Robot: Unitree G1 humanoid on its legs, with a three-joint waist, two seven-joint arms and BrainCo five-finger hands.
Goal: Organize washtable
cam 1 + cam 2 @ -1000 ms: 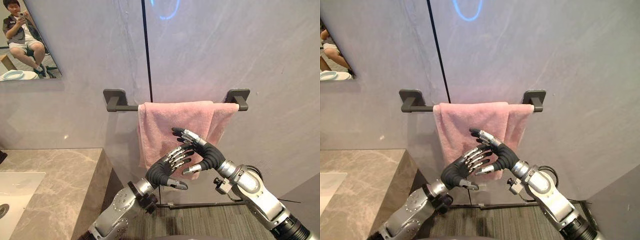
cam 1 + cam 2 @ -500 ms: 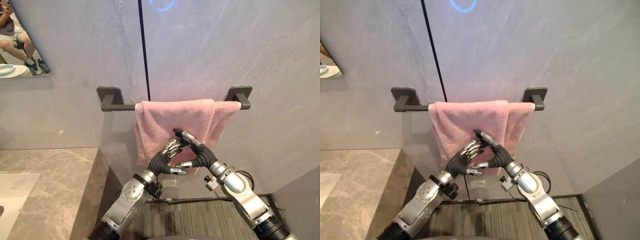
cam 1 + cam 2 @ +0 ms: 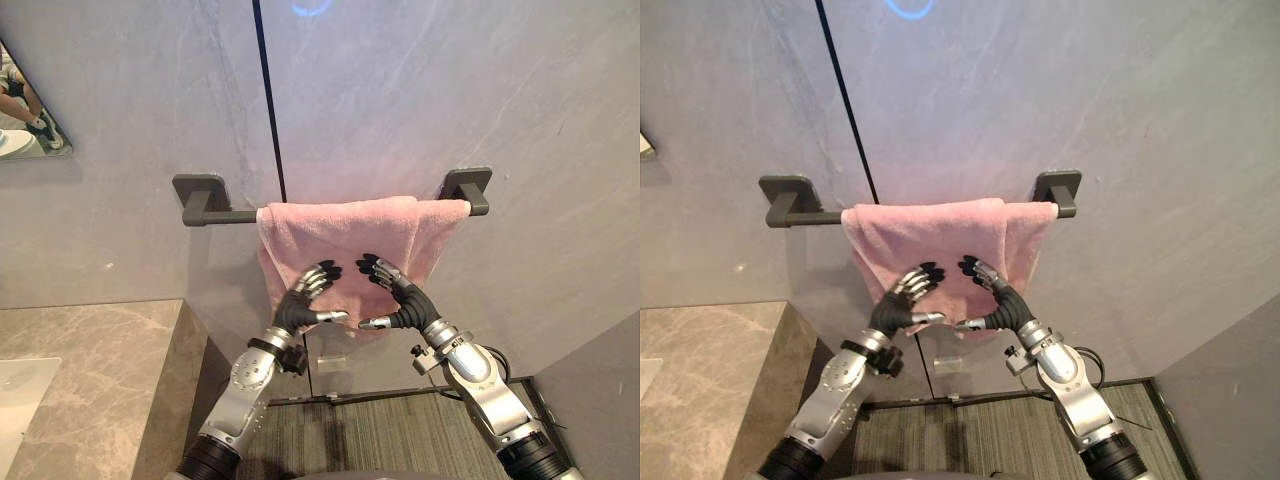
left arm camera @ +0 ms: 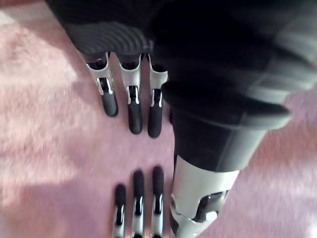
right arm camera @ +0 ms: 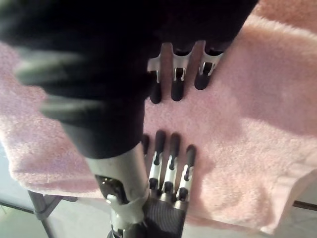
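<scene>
Two flat palms face the pink towel (image 3: 338, 232) at mid-frame, draped over the dark rail (image 3: 230, 216) on the grey wall (image 3: 450, 90): left hand (image 3: 303, 300) and right hand (image 3: 397, 300) side by side, fingers straight, clasping nothing.

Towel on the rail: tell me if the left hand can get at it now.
Probably yes: the left hand is open right at the pink towel, nothing between them; the right hand is beside it.
</scene>
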